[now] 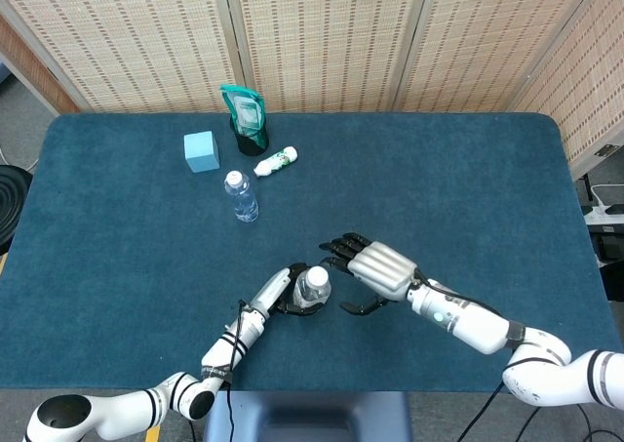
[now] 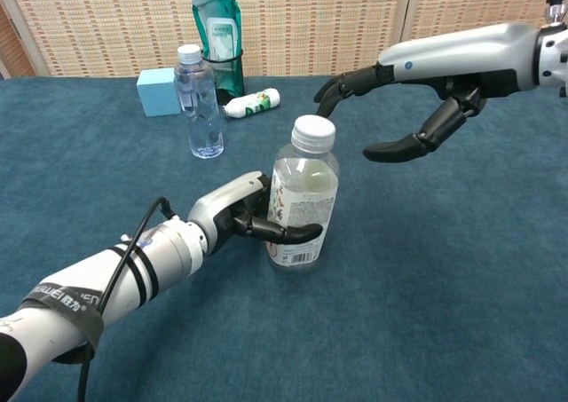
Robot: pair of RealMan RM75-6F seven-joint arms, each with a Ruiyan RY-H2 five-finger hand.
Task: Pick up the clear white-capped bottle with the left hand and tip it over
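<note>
Judging progress, we see the left hand gripping the clear white-capped bottle near the worktop's front edge, bottle upright and seemingly not lifted, tipping undone, while the right hand hovers open just beside it.

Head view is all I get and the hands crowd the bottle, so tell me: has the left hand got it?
Observer: Yes. In the chest view the left hand grips the clear white-capped bottle around its labelled lower half.
Operator: Is it tipped yet?
Observer: Barely. It leans slightly, with its base at the table.
Operator: Is the right hand touching it?
Observer: No. The right hand hangs open, apart from the cap, up and to its right in the picture.
</note>
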